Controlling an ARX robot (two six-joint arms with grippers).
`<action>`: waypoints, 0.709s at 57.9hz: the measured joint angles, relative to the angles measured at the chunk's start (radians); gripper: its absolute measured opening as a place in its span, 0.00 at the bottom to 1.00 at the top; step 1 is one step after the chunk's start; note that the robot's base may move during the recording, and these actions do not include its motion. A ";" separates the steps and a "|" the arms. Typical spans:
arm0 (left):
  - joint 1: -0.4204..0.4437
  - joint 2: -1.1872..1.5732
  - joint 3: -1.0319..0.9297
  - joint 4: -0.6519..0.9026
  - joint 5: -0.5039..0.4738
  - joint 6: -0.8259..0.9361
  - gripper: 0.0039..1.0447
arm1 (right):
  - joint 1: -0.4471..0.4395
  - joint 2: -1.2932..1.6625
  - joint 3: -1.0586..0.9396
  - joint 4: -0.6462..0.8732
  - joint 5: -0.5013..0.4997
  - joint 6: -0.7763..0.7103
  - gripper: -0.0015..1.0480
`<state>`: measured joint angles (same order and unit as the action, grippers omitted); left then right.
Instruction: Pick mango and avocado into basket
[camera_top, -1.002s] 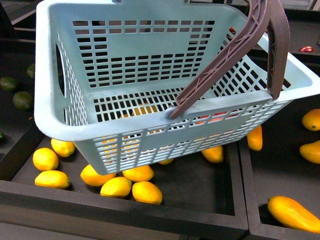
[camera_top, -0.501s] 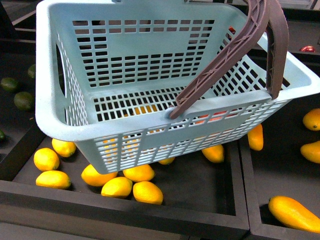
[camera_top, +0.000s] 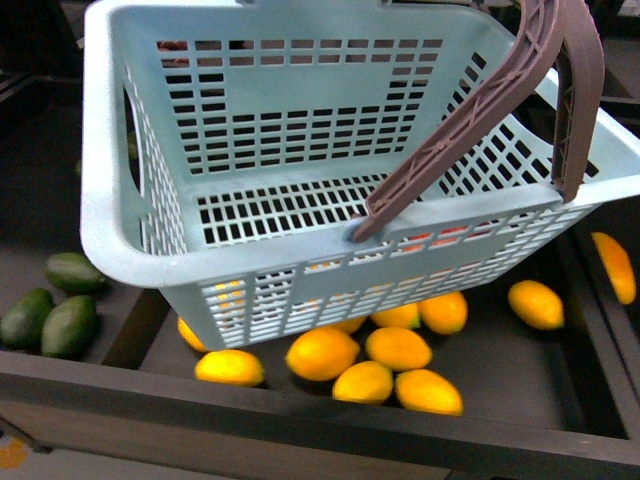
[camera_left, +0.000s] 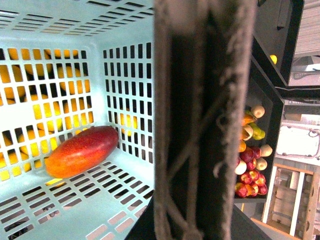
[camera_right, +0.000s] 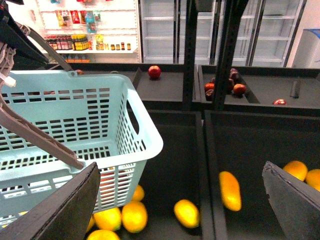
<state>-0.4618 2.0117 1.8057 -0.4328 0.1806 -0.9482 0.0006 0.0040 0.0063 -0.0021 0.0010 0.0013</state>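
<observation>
On the far left, three avocados (camera_top: 68, 325) lie close together in a dark bin (camera_top: 300, 415), outside the basket and just left of a divider. The basket (camera_top: 300, 95) hangs tilted above the next compartment, over a cluster of yellow fruits (camera_top: 398, 348), with its brown handles (camera_top: 480, 110) raised at its right end. In the left wrist view one handle fills the middle of the frame, very close. The left pincer is not clearly seen around it, so I cannot tell whether it is clenched on the handle. Beyond the handle, down inside the basket, the mango (camera_left: 82, 151) lies on its side on the slotted floor, its end close to a side wall. The right pincer (camera_right: 181, 165) is released. Its fingers (camera_right: 65, 210) are spread wide with only bin floor and loose fruit between them, and the basket stands off to one side of it, apart.
</observation>
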 joint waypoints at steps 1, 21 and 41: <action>0.002 0.000 0.000 0.000 -0.001 0.000 0.05 | 0.000 0.000 0.000 0.000 0.000 0.000 0.93; 0.010 -0.002 0.000 0.000 -0.002 0.004 0.05 | 0.000 0.000 0.000 -0.001 -0.002 -0.001 0.93; 0.008 -0.003 -0.001 0.000 -0.002 0.004 0.05 | 0.000 0.000 0.000 -0.001 -0.002 -0.001 0.93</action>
<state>-0.4538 2.0083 1.8050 -0.4328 0.1791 -0.9443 0.0006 0.0040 0.0063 -0.0029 -0.0010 0.0006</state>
